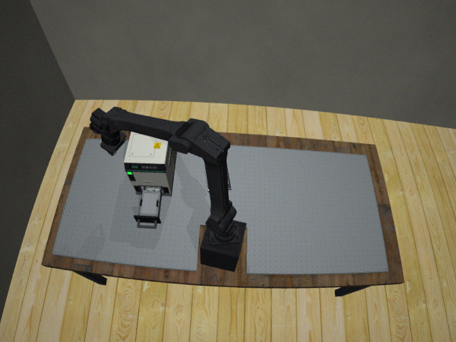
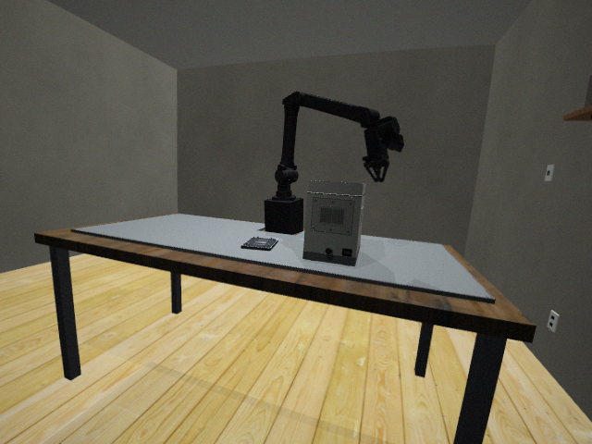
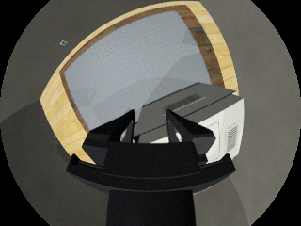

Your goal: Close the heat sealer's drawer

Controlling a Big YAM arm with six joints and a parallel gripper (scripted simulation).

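The heat sealer (image 1: 149, 162) is a white and grey box on the left part of the grey mat, and its light (image 1: 129, 174) is green. Its drawer (image 1: 149, 206) stands pulled out toward the table's front, with a pale sheet and a frame on it; details are too small to tell. The sealer's back shows in the exterior view (image 2: 333, 220) and its top in the wrist view (image 3: 195, 120). My gripper (image 1: 109, 146) hangs in the air beside the sealer's far left top corner, also seen from the side (image 2: 376, 175). Its fingers stand partly open and hold nothing.
A small dark plate (image 2: 259, 246) lies on the mat to the right of the sealer as seen from the arm's side, hidden behind the arm in the overhead view. The arm's black base (image 1: 222, 244) sits at the table's front edge. The table's left edge is near the gripper.
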